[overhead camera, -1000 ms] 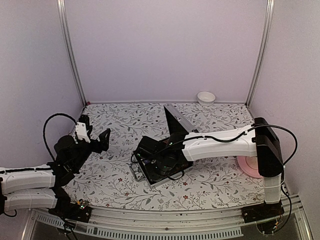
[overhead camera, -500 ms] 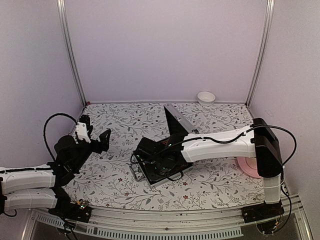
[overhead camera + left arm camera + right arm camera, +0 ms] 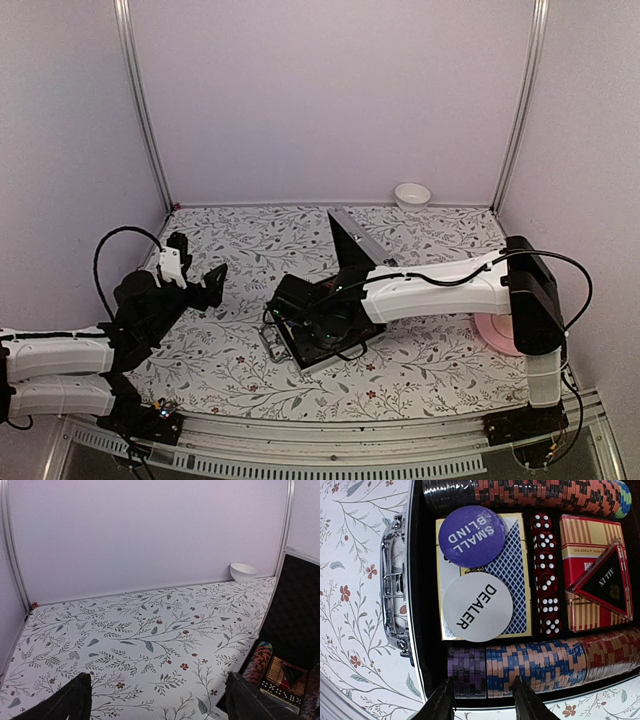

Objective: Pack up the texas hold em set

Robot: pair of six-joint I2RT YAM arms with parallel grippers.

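The silver briefcase lies open at mid-table, its black-lined lid upright. My right gripper hovers open inside it. In the right wrist view, the gripper has its fingers apart above the purple chips and the blue-and-tan chip row. A white DEALER button and a purple SMALL BLIND button lie on the blue deck. Red dice, the red deck with a triangular ALL IN marker, and a top chip row fill the rest. My left gripper is open and empty, left of the case.
A small white bowl stands at the back wall and also shows in the left wrist view. A pink plate sits behind the right arm at the right. The case's chrome handle faces the near left. Walls enclose the floral table.
My left gripper has moved a little forward and right toward the case. My right gripper has shifted only slightly inside the case.
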